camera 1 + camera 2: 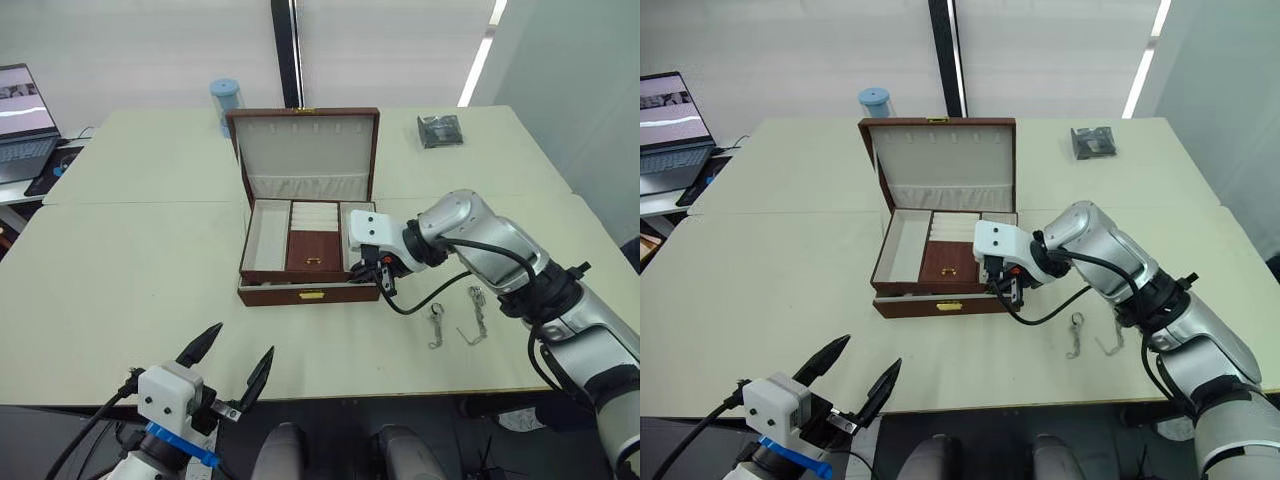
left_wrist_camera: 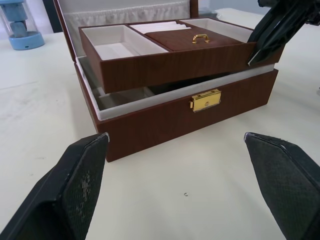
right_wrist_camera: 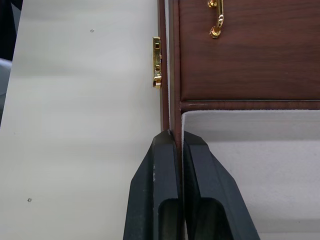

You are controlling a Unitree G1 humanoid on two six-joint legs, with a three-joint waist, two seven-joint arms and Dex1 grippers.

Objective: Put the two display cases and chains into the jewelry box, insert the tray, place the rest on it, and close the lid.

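In the centre of the head views we see the jewelry box [image 1: 310, 292] standing open on the pale table [image 1: 120, 290], its lid [image 1: 305, 150] raised upright at the back with the cream lining and gathered pocket facing us. The tray [image 1: 312, 240] sits on top of the box, tilted rather than seated: in the left wrist view its front wall rides above the box's rim, higher toward the left of that frame, with a dark gap beneath it. Its brown middle section carries a small gold handle [image 2: 200, 37], and the box's gold clasp [image 2: 205, 99] shows on the front wall.

The right gripper [image 3: 179, 142] is at the tray's front right corner, right of centre in the head views. Its two black fingers are pressed together on the tray's thin front wall (the wrist view shows one finger outside the wall and one inside the cream compartment), so it is pinching the tray.

The left gripper [image 1: 233, 368] hangs at the lower left of the head views, over the near edge of the table and well apart from the box, its fingers [image 2: 75, 190] spread wide and holding nothing.

Two chains [image 1: 455, 318] lie on the table at the right of the frame, near the box's front right corner, just beside the right arm. One display case [image 1: 440, 130] rests at the upper right, far back on the table. A blue-capped clear container [image 1: 226, 100] stands behind the lid at upper centre-left, and a laptop [image 1: 25, 120] sits at the far upper left.
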